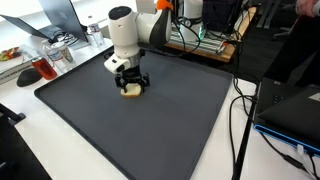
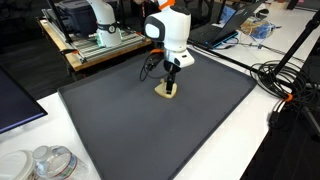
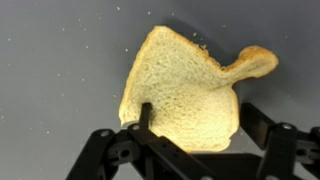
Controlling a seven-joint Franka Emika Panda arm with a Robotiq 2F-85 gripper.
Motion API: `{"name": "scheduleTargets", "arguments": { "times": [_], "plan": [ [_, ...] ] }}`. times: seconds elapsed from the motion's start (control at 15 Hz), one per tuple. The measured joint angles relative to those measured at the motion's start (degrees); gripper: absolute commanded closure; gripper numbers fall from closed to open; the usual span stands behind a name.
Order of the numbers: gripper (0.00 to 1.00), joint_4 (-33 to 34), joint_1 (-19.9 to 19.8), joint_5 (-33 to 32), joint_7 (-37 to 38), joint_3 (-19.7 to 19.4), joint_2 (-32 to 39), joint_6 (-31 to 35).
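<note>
Exterior view: gripper sits low over the bread slice, upper left of the dark mat.
Exterior view: bread slice lies upper centre, under the gripper.
Wrist view: bread slice is mid-frame; the fingers are apart, straddling its lower edge, not clamped.

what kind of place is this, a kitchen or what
Likely a robotics lab or workshop, not a kitchen: a second robot arm stands nearby, loose cables trail off the table, and a laptop sits open.
</note>
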Motion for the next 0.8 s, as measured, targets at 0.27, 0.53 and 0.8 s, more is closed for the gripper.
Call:
{"name": "scheduleTargets", "arguments": {
  "times": [0.27,0.53,0.8],
  "plan": [
    [0.69,0.86,0.0,-0.51,0.0,-0.08,0.0,-0.03],
    [0.97,1.43,0.0,-0.86,0.0,-0.16,0.0,-0.04],
    [0.98,1.95,0.05,-0.84,1.19,-0.23,0.03,-0.61]
  ]
}}
